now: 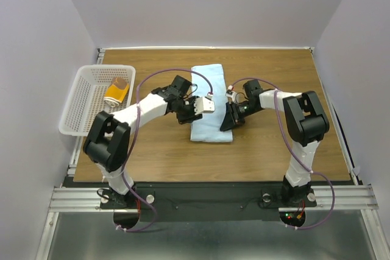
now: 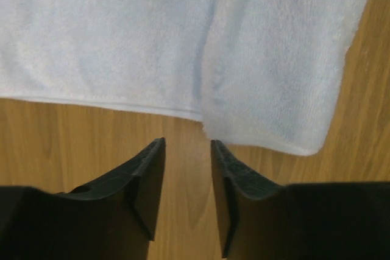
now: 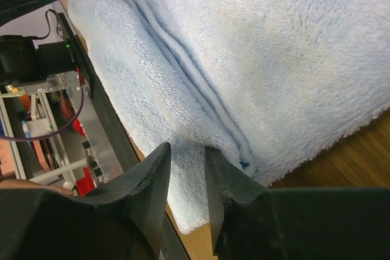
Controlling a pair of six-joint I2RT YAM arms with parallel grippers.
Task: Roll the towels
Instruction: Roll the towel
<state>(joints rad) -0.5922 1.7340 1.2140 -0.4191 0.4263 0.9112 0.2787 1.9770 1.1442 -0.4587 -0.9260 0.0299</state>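
Note:
The light blue towel (image 1: 210, 89) lies lengthwise in the middle of the table, its near end folded over into thicker layers (image 3: 183, 83). The mustard-yellow container lies on its side in the white basket. My left gripper (image 1: 195, 112) is at the blue towel's left edge. In the left wrist view this gripper (image 2: 187, 144) is open over bare wood, just short of the towel's hem (image 2: 122, 35). My right gripper (image 1: 229, 120) is at the towel's right edge. Seen from the right wrist, it (image 3: 187, 150) stands open, its tips against the folded layers, with towel pile showing in the gap.
The white perforated basket (image 1: 70, 111) stands at the table's left edge. Bare wood (image 1: 274, 150) surrounds the blue towel, and grey walls enclose the table on three sides. Both arms reach inward from the near edge.

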